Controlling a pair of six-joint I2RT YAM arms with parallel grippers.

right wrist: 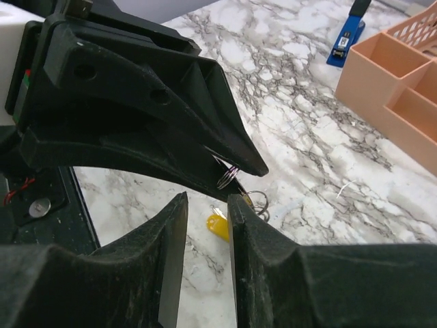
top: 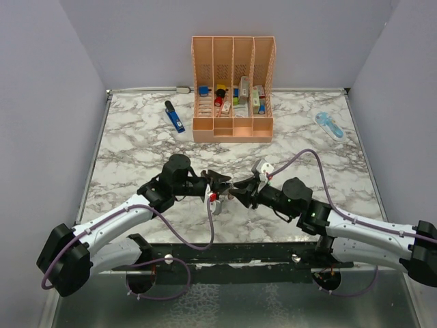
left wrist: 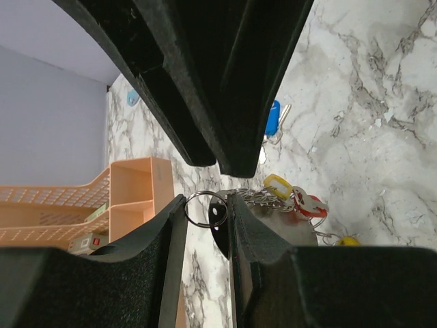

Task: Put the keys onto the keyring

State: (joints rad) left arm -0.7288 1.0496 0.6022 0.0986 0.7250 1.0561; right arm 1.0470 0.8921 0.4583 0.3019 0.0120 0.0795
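Left hand (left wrist: pixel 205 203) pinches the keyring (left wrist: pixel 187 212), right hand (right wrist: pixel 207 208) slightly spread; peach organizer (top: pixel 233 128) holds small coloured items.

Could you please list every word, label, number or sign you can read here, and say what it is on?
None readable.
Small boxes in the peach plastic desk organizer carry labels, too small to read.
The blue pen-like tool and pale blue oblong gadget show no legible marks.
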